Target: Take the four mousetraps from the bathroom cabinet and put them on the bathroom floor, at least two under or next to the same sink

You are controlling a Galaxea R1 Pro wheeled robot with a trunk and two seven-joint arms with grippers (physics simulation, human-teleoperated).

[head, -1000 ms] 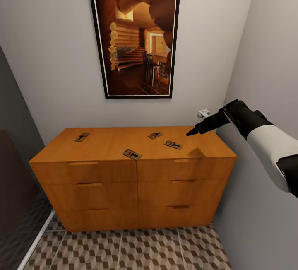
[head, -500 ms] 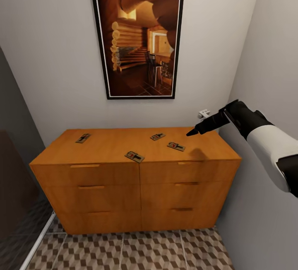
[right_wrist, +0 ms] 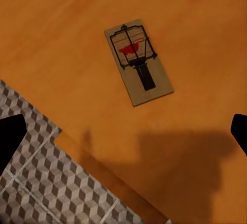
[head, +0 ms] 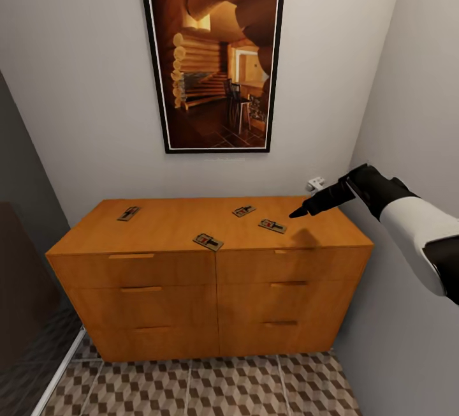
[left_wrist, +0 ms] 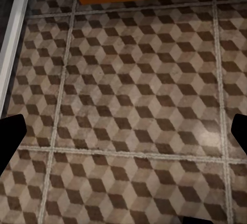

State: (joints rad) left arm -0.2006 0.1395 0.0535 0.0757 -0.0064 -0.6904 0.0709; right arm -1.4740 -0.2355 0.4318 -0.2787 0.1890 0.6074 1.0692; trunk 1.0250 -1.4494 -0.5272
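Mousetraps (head: 272, 225) lie flat on the cabinet (head: 210, 275) top, so the right gripper (head: 299, 212), jaws released, may push one off the front edge.

My right gripper (head: 299, 212) hangs over the right end of the cabinet (head: 210, 275), jaws spread wide, with a mousetrap on the wooden top beneath it. The side wall (head: 408, 148) stands close beside that end of the cabinet and hems in my arm. Four mousetraps (head: 272, 225) lie flat and well apart on the cabinet top, with bare wood between them. The framed picture (head: 213, 52) hangs flat on the back wall above the cabinet. In front of the cabinet, the bathroom floor (left_wrist: 134, 110) lies bare under my spread left gripper (left_wrist: 123, 136).
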